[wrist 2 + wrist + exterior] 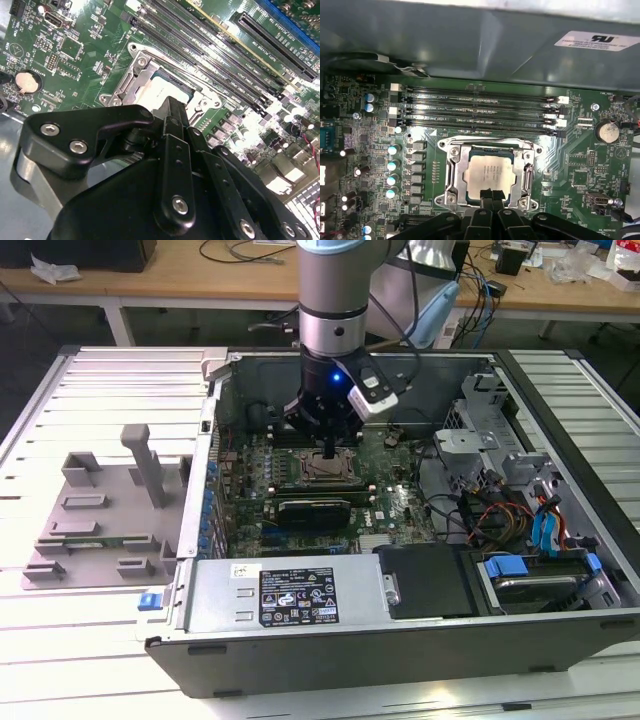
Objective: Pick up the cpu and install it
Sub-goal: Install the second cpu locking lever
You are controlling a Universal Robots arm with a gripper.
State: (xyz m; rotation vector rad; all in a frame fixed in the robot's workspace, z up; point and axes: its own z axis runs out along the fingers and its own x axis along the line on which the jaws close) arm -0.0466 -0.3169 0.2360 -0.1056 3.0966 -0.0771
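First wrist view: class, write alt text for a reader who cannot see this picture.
A small square cpu with a pale silvery metal top lies inside the metal-framed socket on a green motherboard. The black gripper sits at the chip's near edge, and long dark memory slots run beyond the socket.

Wooden workbench (250, 275); slatted white table (60, 660)

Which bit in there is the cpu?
Look inside the open computer case at the green motherboard. Near its middle sits a metal-framed socket beside long black memory slots. The cpu is the pale silvery square inside that frame.
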